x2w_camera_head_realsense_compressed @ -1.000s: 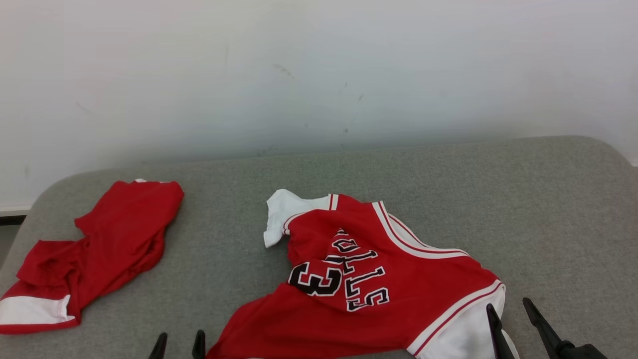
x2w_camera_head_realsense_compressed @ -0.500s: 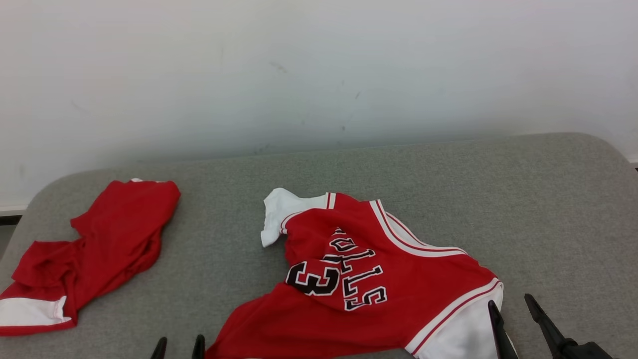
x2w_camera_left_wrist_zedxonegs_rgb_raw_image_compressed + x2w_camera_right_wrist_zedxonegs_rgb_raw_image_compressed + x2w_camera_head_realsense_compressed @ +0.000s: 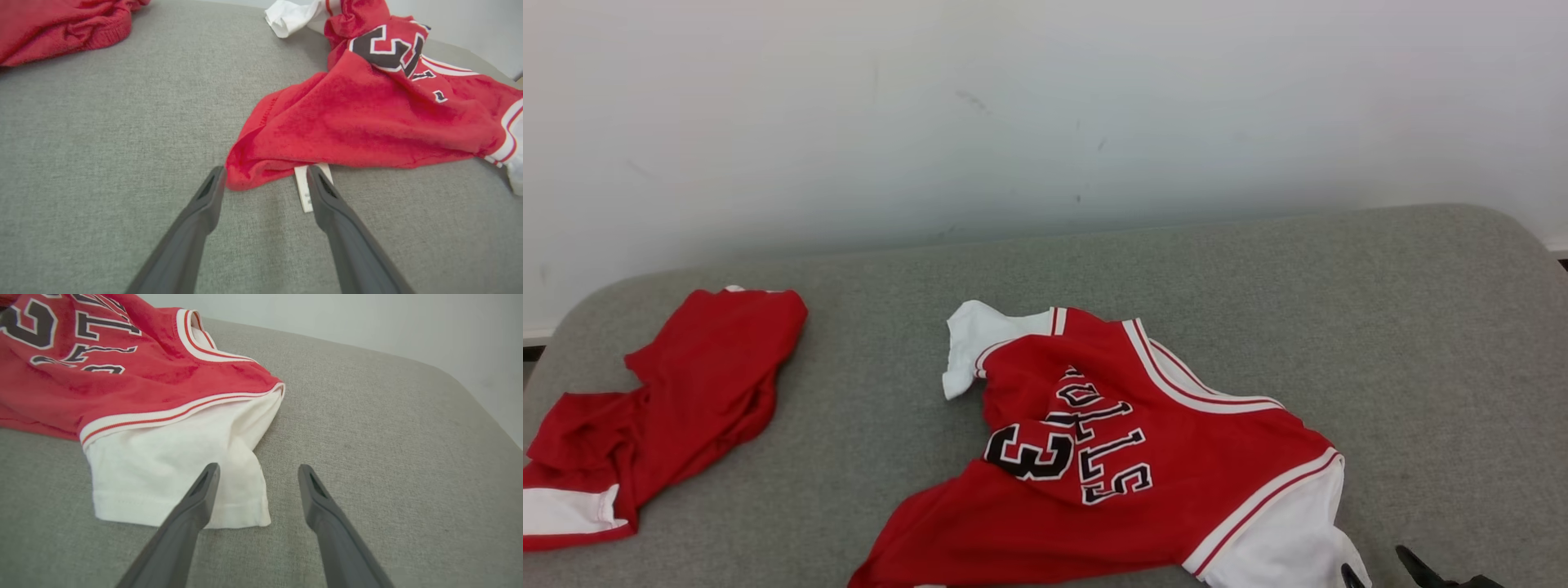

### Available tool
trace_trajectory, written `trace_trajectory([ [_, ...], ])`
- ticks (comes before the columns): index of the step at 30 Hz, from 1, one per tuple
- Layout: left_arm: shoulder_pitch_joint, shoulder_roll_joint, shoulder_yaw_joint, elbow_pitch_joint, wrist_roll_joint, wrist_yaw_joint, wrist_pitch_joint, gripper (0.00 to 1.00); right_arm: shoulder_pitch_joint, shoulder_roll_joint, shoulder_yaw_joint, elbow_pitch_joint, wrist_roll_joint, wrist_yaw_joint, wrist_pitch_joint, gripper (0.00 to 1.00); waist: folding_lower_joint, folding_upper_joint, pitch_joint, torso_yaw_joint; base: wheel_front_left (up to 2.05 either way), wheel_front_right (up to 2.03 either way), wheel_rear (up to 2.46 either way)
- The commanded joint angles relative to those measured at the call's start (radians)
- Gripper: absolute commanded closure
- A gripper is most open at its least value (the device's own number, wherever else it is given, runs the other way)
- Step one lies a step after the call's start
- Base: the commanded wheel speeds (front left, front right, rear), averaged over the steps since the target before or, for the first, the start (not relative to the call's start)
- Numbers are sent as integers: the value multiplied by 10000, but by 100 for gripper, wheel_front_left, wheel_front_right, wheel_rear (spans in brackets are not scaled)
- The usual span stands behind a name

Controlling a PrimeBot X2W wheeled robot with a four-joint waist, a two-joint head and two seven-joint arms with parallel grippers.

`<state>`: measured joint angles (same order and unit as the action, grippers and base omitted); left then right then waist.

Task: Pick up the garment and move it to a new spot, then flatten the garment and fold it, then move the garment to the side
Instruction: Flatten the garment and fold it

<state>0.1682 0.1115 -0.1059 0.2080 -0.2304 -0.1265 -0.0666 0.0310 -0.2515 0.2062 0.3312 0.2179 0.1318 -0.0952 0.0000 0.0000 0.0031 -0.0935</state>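
Note:
The garment (image 3: 1127,457) is a red jersey with white sleeves and black lettering, lying crumpled on the grey padded surface (image 3: 1421,343). In the left wrist view my left gripper (image 3: 265,175) stands open, its fingertips just short of the jersey's (image 3: 359,122) red hem corner, where a white label (image 3: 303,192) pokes out. My right gripper (image 3: 258,470) is open too, its left finger over the white sleeve (image 3: 175,469) and its right finger over bare padding. The right gripper's (image 3: 1376,565) tips peek in at the head view's bottom edge.
A second red piece of clothing (image 3: 678,392) with a white band lies crumpled at the left end of the padding. A pale wall (image 3: 1045,122) rises behind. Bare grey padding stretches to the right (image 3: 388,437) and between the two pieces (image 3: 122,102).
The head camera has shifted a little. Both grippers have drawn back toward the bottom edge: the left tips have left the head view and only the right tips remain. The clothes lie as before.

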Motion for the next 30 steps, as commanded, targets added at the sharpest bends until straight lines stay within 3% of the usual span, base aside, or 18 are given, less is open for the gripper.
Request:
trace_trajectory([
  [1,102,123,-66,-123,-217,-32,264,0,-21,-131,81,16,114,-23,151,0,0,0,109,-25,0,0,0],
  [12,-129,685,-489,-774,-890,-47,1445,0,-864,-712,964,321,992,-23,919,0,0,0,952,77,0,0,0],
  [20,-381,809,-816,-705,-1274,-50,1542,0,-1292,-1013,1946,842,1845,-23,1003,0,0,0,1133,221,0,0,0],
  [30,-373,1094,-741,-710,-1427,96,1379,0,-1497,-1118,2434,1235,2206,-23,709,0,0,0,1128,178,0,0,0],
])
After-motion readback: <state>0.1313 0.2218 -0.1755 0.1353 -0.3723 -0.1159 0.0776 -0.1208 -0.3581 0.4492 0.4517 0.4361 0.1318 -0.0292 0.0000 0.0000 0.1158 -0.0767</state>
